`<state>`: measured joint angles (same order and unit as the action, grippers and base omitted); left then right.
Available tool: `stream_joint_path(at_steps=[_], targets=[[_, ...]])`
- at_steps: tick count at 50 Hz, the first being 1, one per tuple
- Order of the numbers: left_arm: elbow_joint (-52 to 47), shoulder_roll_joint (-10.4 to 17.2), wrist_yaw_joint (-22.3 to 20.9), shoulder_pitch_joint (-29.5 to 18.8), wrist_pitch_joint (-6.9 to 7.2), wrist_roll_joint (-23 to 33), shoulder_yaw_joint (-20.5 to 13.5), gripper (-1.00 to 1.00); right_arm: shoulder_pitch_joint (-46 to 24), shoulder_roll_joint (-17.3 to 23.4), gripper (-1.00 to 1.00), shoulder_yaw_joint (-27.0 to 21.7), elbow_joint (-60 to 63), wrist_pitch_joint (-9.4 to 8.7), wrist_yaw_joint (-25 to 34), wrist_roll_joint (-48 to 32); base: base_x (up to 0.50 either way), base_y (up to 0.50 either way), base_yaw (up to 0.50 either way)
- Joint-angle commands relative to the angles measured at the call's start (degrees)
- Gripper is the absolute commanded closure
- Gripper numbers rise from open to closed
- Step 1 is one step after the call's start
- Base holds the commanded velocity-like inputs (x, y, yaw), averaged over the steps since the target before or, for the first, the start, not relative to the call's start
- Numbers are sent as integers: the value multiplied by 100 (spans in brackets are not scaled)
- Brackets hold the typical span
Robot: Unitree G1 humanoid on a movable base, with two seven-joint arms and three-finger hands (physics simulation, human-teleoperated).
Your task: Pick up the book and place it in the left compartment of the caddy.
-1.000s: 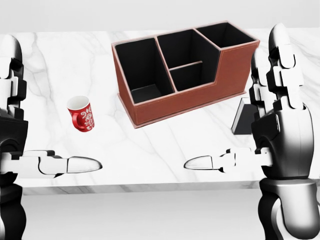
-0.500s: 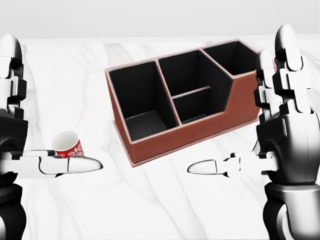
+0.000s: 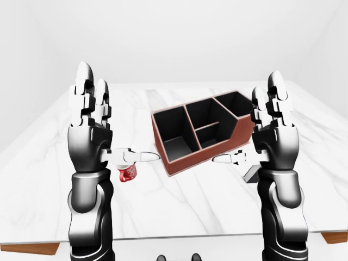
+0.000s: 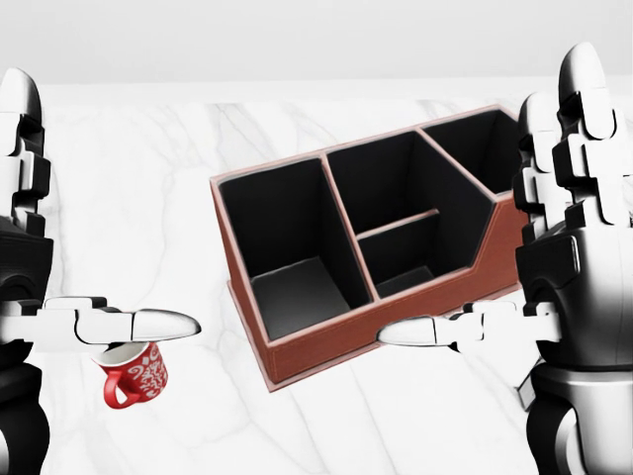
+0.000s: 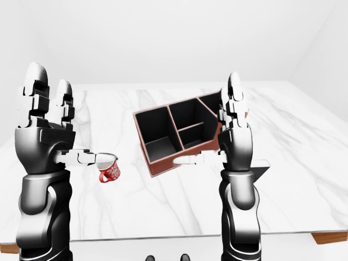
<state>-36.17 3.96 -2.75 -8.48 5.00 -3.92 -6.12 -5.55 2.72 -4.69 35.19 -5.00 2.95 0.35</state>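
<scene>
The brown caddy with black compartments stands on the white marble table, slanted, in the middle of the head view. Its left compartment holds nothing. The book, dark and flat, lies to the caddy's right, mostly hidden behind my right forearm. My left hand is raised, fingers up and thumb pointing right, open and holding nothing. My right hand mirrors it, open, hovering before the caddy's right end and above the book.
A red patterned mug stands left of the caddy, just under my left thumb in the head view. The table's near edge runs along the bottom of the eye views, with wooden corners showing below it.
The camera has moved toward the table: caddy and mug look larger and sit lower in the head view. The book slipped behind my right hand. Both hands keep their open pose.
</scene>
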Motion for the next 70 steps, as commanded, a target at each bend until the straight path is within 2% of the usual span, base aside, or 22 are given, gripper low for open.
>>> stream_joint_path(at_steps=[1, 21, 54, 66, 70], targets=[[-15, 5, -6, -15, 0, 2, -2, -100, -10, -7, -100, 36, -37, 0, -36, -12, 44, 0, 0], [-286, 2, -23, 141, 0, -16, -81, -100, -17, 21, -100, -99, 295, 0, -68, 51, 3, 0, 0], [-276, 39, -90, 270, 0, -134, -259, -100, -11, -16, -100, 59, 315, 0, 87, -34, -1, 0, -14], [-295, 61, -94, 257, 0, -167, -296, -100, -134, 68, -100, 15, 409, 0, 118, -171, -1, -1, -12], [-313, 64, -97, 272, 0, -171, -304, -100, -171, 224, -100, -35, 530, 0, 279, -426, 0, 0, 0]])
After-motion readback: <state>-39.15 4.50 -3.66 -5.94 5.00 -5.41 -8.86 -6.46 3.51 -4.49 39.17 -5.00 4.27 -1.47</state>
